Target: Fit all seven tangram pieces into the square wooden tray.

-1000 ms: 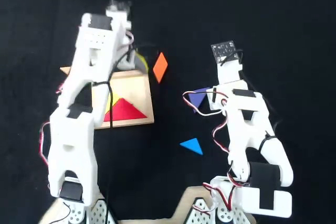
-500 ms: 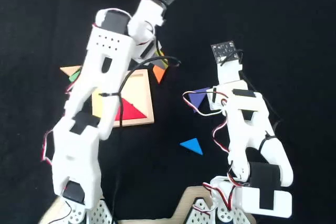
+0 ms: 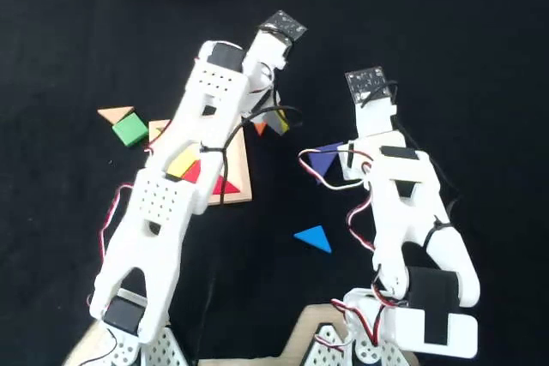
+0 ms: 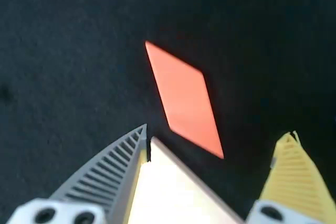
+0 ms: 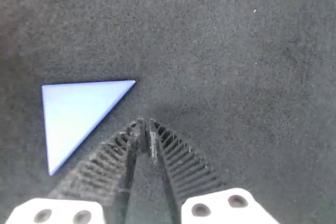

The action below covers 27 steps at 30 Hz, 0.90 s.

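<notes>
left wrist view: left gripper spread near orange parallelogram; right wrist view: right gripper pinched together.

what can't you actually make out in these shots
Wooden tray: in the high view, the left arm covers most of it, so the pieces inside cannot be counted.
Purple triangle: in the high view, the right arm hides one side.
Pale wedge: in the left wrist view, it is cut off by the bottom edge, so it is unclear what it is.
</notes>
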Tool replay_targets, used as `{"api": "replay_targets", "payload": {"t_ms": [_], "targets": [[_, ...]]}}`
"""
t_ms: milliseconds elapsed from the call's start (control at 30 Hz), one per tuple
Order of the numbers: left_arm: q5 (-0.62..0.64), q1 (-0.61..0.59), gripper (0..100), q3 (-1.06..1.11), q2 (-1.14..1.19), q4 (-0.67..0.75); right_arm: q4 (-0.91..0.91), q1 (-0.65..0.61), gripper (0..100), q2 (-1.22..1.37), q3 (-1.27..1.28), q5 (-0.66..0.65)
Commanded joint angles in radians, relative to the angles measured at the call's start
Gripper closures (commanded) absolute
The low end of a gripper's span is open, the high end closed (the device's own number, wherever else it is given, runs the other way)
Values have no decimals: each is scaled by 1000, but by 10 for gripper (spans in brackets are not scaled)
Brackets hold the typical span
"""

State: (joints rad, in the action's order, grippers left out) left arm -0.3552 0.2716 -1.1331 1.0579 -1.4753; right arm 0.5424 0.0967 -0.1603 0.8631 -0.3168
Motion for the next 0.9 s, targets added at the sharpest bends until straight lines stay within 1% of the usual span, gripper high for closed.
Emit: {"api": "replay_targets", "payload": {"t_ms": [0, 267, 367, 467, 533, 600, 733, 867], "targets": [[6, 13, 636, -231, 86, 14, -18, -3, 987, -1, -2, 9], [3, 25, 636, -417, 279, 8, -18, -3, 987, -1, -2, 9], [-3, 19, 636, -433, 298, -23, -18, -3, 987, -1, -2, 8], [-41, 16, 638, -430, 302, -68, -18, -3, 987, -1, -2, 8], [-41, 18, 673, -438, 304, -95, -18, -3, 987, -1, -2, 8], [-43, 25, 734, -438, 298, -112, -18, -3, 987, -1, -2, 8], [-43, 30, 839, -440, 296, -107, -18, -3, 987, -1, -2, 8], [-43, 28, 880, -440, 301, -106, -18, -3, 987, -1, -2, 8]]}}
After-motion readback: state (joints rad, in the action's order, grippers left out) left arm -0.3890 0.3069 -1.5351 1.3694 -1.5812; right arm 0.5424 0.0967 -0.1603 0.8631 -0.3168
